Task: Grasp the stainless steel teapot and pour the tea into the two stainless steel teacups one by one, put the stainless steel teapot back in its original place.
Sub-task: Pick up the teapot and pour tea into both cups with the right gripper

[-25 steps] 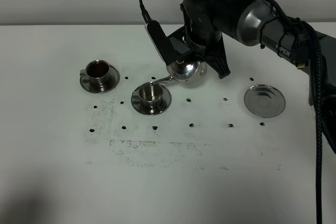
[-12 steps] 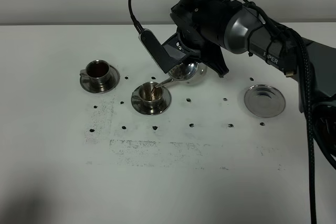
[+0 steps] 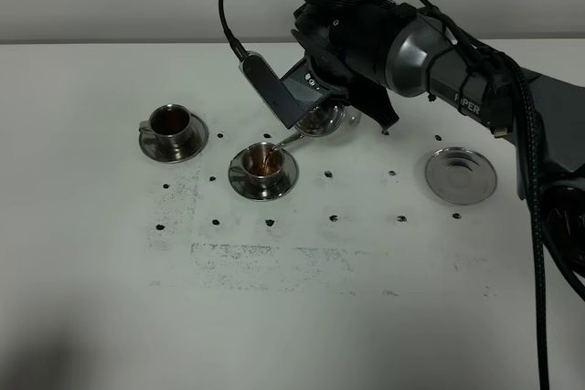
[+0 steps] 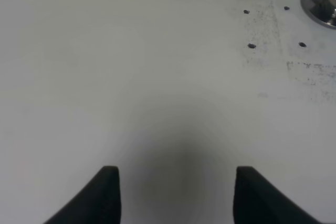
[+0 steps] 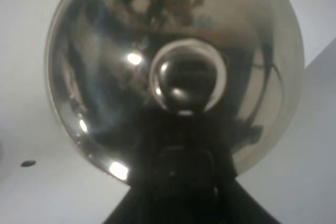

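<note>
The left gripper (image 4: pixel 176 195) hovers over the table (image 4: pixel 131 77), its jaws wide with nothing between them. The left teacup (image 3: pixel 172 125) holds dark liquid, as before. The second teacup (image 3: pixel 262 174), empty a second ago, now shows reddish-brown tea (image 3: pixel 266 162) beneath the spout of the stainless steel teapot (image 3: pixel 320 121). The right gripper (image 3: pixel 340 102) clamps the teapot and has tipped it further. The steel plate (image 3: pixel 461 175) lies well apart, unchanged.

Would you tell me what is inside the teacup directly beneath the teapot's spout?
Reddish-brown tea shows inside the teacup, beneath the spout of the teapot; the liquid covers the cup's bottom.
</note>
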